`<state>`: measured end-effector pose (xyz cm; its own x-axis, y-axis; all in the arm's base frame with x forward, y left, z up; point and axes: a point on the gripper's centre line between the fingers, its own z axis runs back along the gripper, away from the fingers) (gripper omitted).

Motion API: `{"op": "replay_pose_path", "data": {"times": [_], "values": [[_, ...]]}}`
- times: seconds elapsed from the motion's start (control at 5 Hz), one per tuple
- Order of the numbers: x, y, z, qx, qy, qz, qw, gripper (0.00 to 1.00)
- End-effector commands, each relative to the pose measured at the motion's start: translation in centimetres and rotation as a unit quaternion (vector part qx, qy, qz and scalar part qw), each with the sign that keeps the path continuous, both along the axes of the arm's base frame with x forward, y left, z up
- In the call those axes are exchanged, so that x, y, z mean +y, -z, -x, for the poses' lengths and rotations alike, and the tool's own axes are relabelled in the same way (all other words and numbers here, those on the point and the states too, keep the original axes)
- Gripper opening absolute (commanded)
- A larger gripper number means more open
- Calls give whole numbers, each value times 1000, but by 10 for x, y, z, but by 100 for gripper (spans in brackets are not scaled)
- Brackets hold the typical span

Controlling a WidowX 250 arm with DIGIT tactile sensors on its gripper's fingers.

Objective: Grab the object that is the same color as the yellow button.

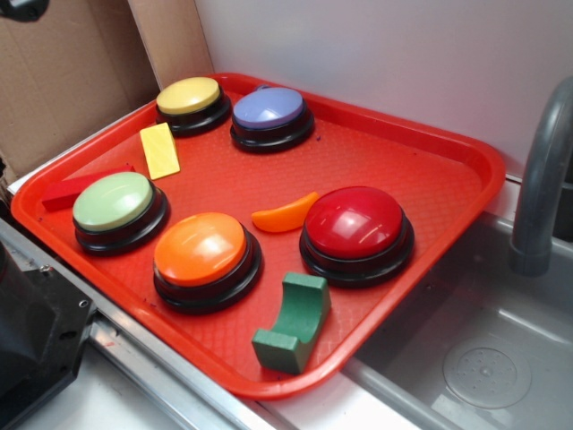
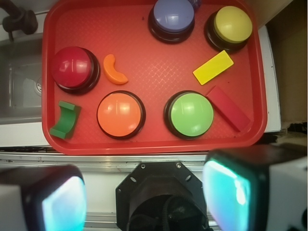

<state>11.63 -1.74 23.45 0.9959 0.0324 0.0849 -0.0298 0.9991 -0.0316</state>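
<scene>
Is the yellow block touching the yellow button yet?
Touching. The wrist view shows the end of the yellow block against the yellow button's black base; the exterior view shows the same contact.

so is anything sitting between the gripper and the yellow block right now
Yes, partly. In the wrist view the open gripper hangs off the tray's near edge, and the green button and red bar lie between it and the yellow block. Nothing covers the block, so a descent from above looks clear.
</scene>
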Motion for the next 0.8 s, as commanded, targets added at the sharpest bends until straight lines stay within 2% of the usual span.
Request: {"op": "replay_pose_path", "data": {"times": [0.0,0.4,0.6], "values": [[0,0,0,0,0,0,1000,100],[22,17,-18,-50,-80,-5,996,100],[44,31,-33,-81,-149,-12,985,100]]}}
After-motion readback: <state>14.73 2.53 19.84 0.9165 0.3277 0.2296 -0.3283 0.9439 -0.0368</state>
